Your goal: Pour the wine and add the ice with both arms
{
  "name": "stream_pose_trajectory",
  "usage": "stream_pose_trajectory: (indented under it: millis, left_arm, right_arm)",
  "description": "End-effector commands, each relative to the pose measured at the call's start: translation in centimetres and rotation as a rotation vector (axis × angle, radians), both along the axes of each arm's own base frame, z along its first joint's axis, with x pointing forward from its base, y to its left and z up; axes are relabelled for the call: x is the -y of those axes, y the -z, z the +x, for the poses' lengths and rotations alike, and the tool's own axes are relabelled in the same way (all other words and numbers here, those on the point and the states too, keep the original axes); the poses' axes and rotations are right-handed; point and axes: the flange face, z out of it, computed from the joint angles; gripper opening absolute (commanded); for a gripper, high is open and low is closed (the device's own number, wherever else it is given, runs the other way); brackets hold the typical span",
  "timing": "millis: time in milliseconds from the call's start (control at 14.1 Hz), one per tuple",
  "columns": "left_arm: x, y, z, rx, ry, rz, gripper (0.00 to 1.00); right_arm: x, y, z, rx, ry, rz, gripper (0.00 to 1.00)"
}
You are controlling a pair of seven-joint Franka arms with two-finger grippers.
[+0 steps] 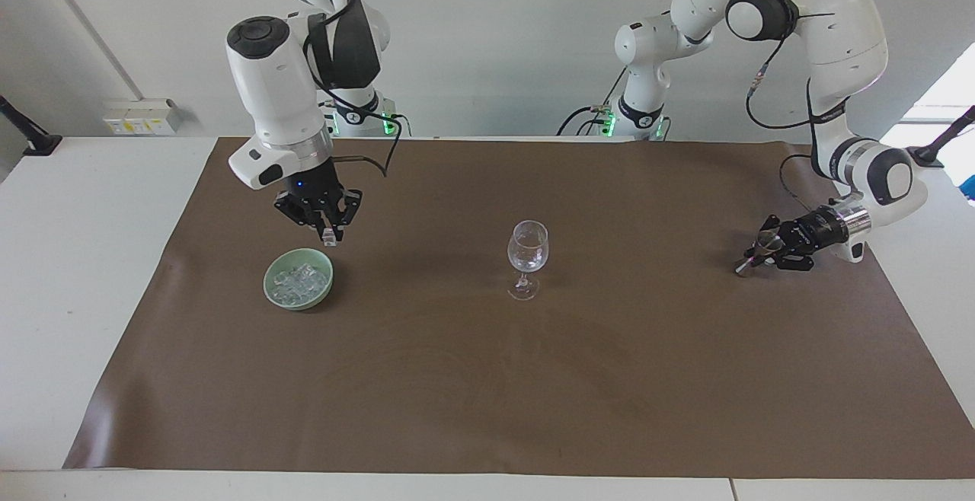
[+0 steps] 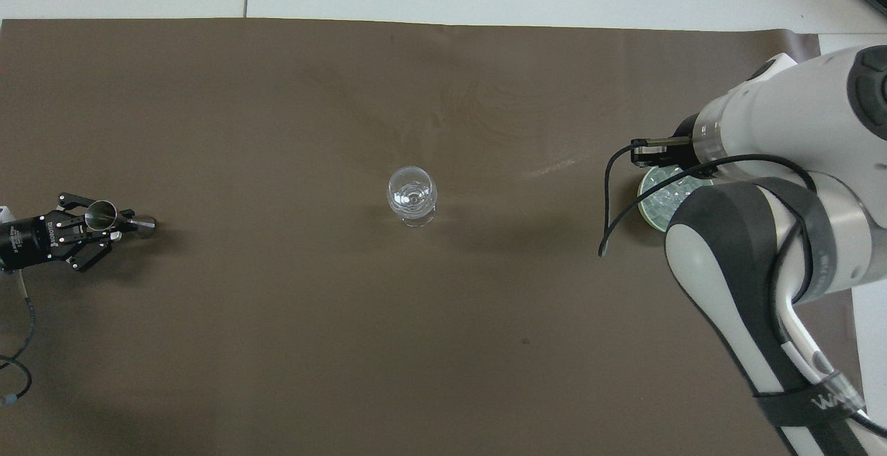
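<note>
Starting nearest the robots, you have the right claw (image 1: 330,240) raised in the air just beside the pale green bowl (image 1: 298,279), on the side toward the wine glass (image 1: 527,257), its fingertips pinched on what looks like a single cube of ice (image 1: 330,241); the rest of the ice (image 1: 299,280) lies heaped in that bowl at the right arm's end of the desk (image 1: 487,379). Your left claw (image 1: 762,253) waits low at its own end, closed around a small metal measuring cup (image 2: 100,212) that sits with its open end up. Standing upright mid-desk, the glass looks nearly empty, so you cannot say from here that wine has gone in. By my reading, one cube is picked and still has to travel across and drop into the glass, well apart from it.
</note>
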Motion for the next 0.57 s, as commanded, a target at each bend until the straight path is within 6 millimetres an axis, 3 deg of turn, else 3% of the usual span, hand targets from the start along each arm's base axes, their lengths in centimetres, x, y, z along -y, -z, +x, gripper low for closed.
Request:
stream_pose_trajectory:
  millis: [0,213,285,356,498]
  left_arm:
    - [-0.6,0.7,-0.9,0.025,-0.007,-0.033,0.00]
    - [-0.8,0.8,-1.1,0.025,-0.012,-0.032,0.00]
    - [-0.7,0.8,-1.0,0.027,-0.009,-0.033,0.31]
    - [-0.8,0.8,-1.0,0.026,-0.010,-0.032,0.96]
    - [-0.7,0.7,-0.9,0.028,-0.010,-0.030,1.00]
  right_arm:
    - [-3.9,-1.2,0.9,0.028,0.082,0.055,0.00]
    - [-9.5,-1.5,0.1,0.057,0.127,0.113,0.00]
    - [-10.9,-1.3,0.0,0.066,0.148,0.132,0.00]
    - [-12.1,-1.1,-0.1,0.080,0.155,0.152,0.00]
    - [-13.9,-0.8,-0.2,0.090,0.181,0.182,0.00]
